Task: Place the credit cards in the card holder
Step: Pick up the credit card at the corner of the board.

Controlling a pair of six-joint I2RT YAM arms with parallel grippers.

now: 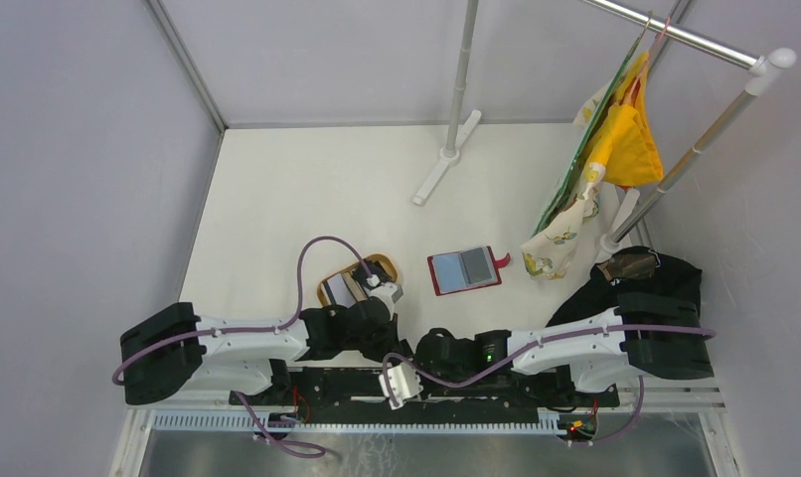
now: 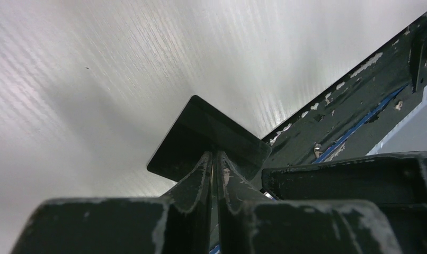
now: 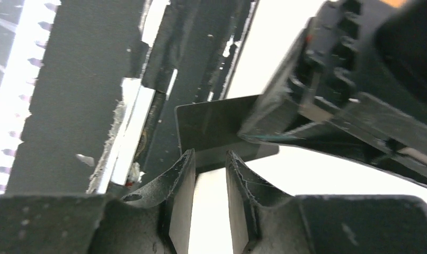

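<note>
The overhead view is bright and even. The light probably comes from above, since the arms throw only soft, short shadows on the white table (image 1: 277, 189). In the left wrist view a broad glare lies across the table, and the fingers (image 2: 193, 180) close to the lens are out of focus. In the right wrist view the table burns out to pure white, and the black card (image 3: 208, 127) looks slightly blurred.

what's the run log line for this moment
left jaws: shut on black card | right jaws: open, facing that card's edge | card holder: open on table, untouched
</note>
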